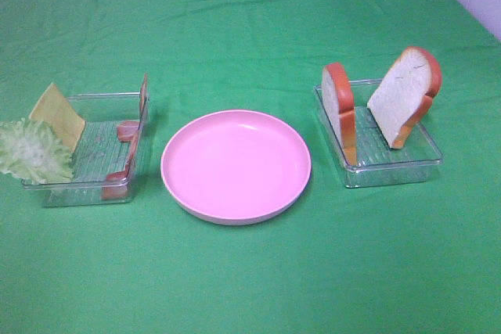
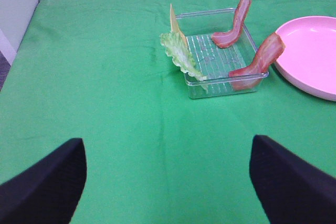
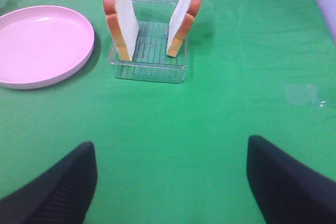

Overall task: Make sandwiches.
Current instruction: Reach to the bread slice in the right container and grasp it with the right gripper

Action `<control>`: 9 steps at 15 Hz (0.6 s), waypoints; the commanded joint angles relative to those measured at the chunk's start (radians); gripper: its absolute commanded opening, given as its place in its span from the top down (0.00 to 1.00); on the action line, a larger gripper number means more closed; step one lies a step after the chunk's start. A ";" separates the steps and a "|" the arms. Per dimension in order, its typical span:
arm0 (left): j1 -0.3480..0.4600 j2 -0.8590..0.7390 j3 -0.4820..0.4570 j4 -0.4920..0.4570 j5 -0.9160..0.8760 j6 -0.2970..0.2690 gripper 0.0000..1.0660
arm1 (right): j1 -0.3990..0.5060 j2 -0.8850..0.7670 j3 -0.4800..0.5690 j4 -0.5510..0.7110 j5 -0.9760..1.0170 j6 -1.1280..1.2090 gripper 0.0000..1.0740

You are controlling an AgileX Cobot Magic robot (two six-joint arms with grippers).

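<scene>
Two toy bread slices, one (image 1: 340, 111) and the other (image 1: 403, 98), white with orange-red crust, stand on edge in the right clear tray (image 1: 391, 170). They also show in the right wrist view (image 3: 122, 17) (image 3: 185, 17). The left clear tray (image 1: 94, 98) holds a yellow cheese square (image 1: 59, 115), a green lettuce leaf (image 1: 31, 150) hanging over its wall, and two bacon strips (image 1: 129, 131) (image 1: 119, 181). My left gripper (image 2: 168, 145) is open and empty, well short of that tray. My right gripper (image 3: 170, 145) is open and empty, short of the bread tray. Neither gripper shows in the high view.
A round pink plate (image 1: 235, 166) sits empty between the two trays on the green cloth (image 1: 250, 29). In the left wrist view the lettuce (image 2: 178, 56), cheese (image 2: 174, 20) and bacon (image 2: 235, 22) (image 2: 260, 61) lean in the tray (image 2: 220, 85).
</scene>
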 commanded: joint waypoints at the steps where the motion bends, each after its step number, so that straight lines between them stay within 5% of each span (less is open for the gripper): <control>1: 0.002 -0.024 0.002 -0.001 -0.013 0.000 0.25 | -0.007 -0.015 0.001 0.004 -0.010 0.003 0.29; 9: 0.002 -0.024 0.002 -0.001 -0.013 0.000 0.25 | -0.007 -0.015 0.001 0.004 -0.010 0.003 0.29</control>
